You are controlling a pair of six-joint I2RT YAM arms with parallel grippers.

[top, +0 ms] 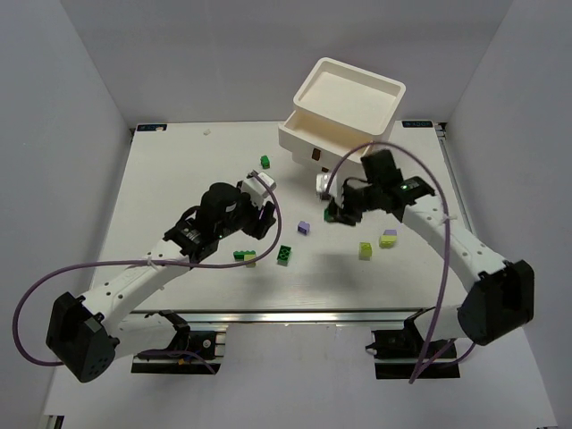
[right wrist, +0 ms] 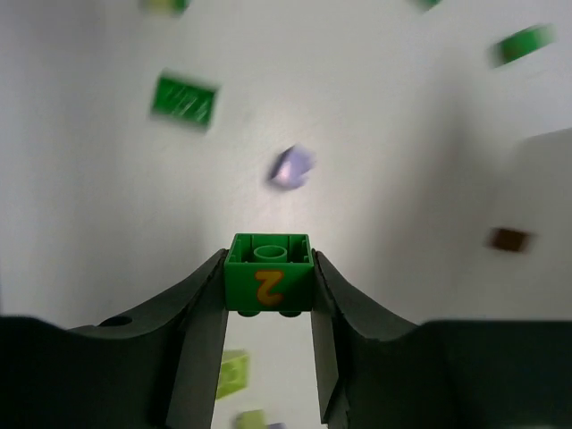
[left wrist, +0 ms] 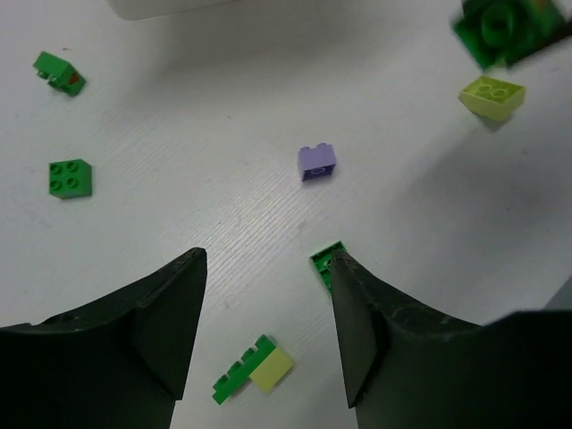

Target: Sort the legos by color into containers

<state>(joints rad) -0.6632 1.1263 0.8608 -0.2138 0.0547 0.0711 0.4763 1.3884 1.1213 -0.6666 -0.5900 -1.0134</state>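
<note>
Right tool [right wrist: 268, 308] grips a dark-green studded plastic brick [right wrist: 268, 273]: carry it level to the shallow white plastic drawer [top: 299, 143]. Left tool [left wrist: 268, 259] gapes empty.

Blurred in R wrist view: purple lego [right wrist: 292, 167], green lego [right wrist: 183, 98], brown handle [right wrist: 509, 239]. L wrist view: dark green brick [left wrist: 500, 31] blurred & cut by top edge; green plate [left wrist: 327, 261] partly behind end effector finger [left wrist: 366, 331]

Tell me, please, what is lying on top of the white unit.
Nothing shows in the unit's recessed top, only its bare white floor. Its near rim hides a thin strip of that floor.
</note>
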